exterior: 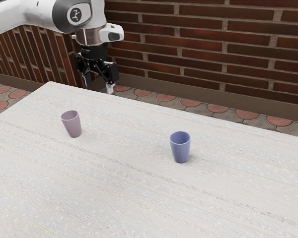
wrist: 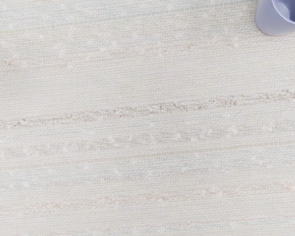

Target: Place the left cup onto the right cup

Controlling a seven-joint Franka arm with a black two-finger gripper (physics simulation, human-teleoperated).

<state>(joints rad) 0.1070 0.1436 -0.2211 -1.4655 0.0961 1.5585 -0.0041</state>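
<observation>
The pincer (exterior: pixel 97 82) hangs above the far edge of the bench (exterior: pixel 139 198), its fingers spread and holding nothing. Below it and nearer the camera, the mauve cup (exterior: pixel 71 123) stands upright on the bench toward the exterior view's left. The blue cup (exterior: pixel 180 147) stands upright well apart from it toward the exterior view's right, and its rim (wrist: pixel 281 14) also appears in the wrist view.

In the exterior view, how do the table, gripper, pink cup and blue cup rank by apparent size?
1. table
2. gripper
3. blue cup and pink cup: nearly alike; blue stands nearer the camera, so I leave them unranked.
</observation>
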